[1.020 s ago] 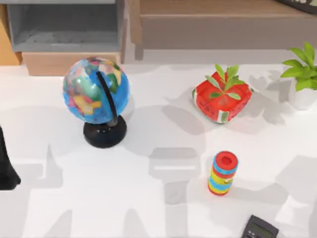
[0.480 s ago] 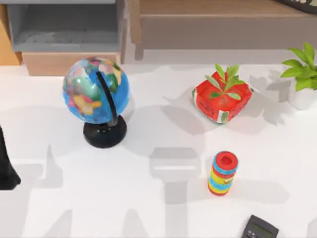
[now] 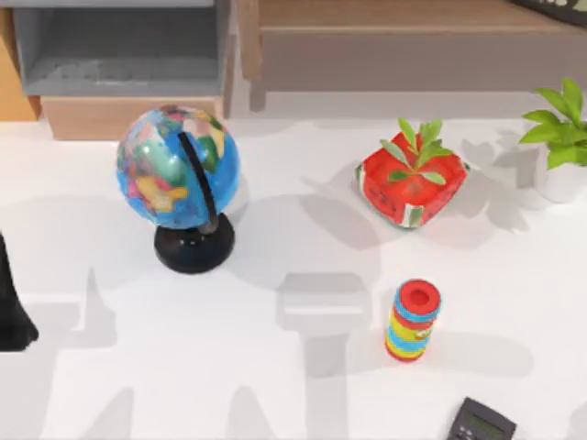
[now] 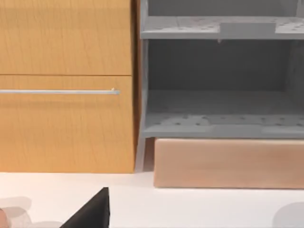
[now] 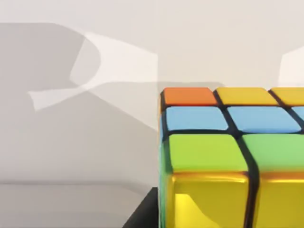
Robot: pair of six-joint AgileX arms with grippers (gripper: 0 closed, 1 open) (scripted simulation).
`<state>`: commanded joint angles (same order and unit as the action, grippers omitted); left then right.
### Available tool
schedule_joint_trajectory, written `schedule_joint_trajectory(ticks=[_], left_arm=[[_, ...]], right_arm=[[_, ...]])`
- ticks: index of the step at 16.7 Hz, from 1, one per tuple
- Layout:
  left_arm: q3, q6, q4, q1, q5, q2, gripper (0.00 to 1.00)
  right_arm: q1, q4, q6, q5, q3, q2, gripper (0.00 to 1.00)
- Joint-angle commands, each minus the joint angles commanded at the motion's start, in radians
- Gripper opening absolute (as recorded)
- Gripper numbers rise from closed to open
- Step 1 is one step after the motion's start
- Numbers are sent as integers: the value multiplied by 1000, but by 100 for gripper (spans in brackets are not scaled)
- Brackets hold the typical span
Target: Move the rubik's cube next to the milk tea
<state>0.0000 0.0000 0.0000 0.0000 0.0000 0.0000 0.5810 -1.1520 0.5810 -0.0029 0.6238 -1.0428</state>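
The rubik's cube (image 5: 228,156) sits very close in the right wrist view, on the white table, with orange, yellow, blue and green tiles on top and a glossy yellow face toward the camera. A dark part of my right gripper (image 5: 142,213) shows at the cube's near corner. The milk tea is out of view. My left arm (image 3: 11,312) stays parked at the table's left edge, and a black tip of the left gripper (image 4: 90,216) shows in the left wrist view.
A globe (image 3: 177,170) on a black base stands left of centre. A red pot with leaves (image 3: 410,188) is at the right, and a striped cylinder (image 3: 413,321) is in front of it. A calculator (image 3: 480,423) lies at the front edge, a potted plant (image 3: 559,137) at the far right, and shelving (image 3: 119,55) at the back.
The shadows at the front right of the table have thinned and drawn away. The objects on the table and the left arm have not moved.
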Motion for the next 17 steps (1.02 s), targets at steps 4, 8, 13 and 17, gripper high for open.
schedule_joint_trajectory(ticks=[4,8,13,17], left_arm=[[0,0,0,0,0,0,100],[0,0,0,0,0,0,100],[0,0,0,0,0,0,100],[0,0,0,0,0,0,100]], right_arm=[[-2,-11,11,-35,18,24,0],[13,-47,41,-101,48,69,0],[37,-68,71,-149,64,106,0],[41,-41,67,-122,42,92,0]])
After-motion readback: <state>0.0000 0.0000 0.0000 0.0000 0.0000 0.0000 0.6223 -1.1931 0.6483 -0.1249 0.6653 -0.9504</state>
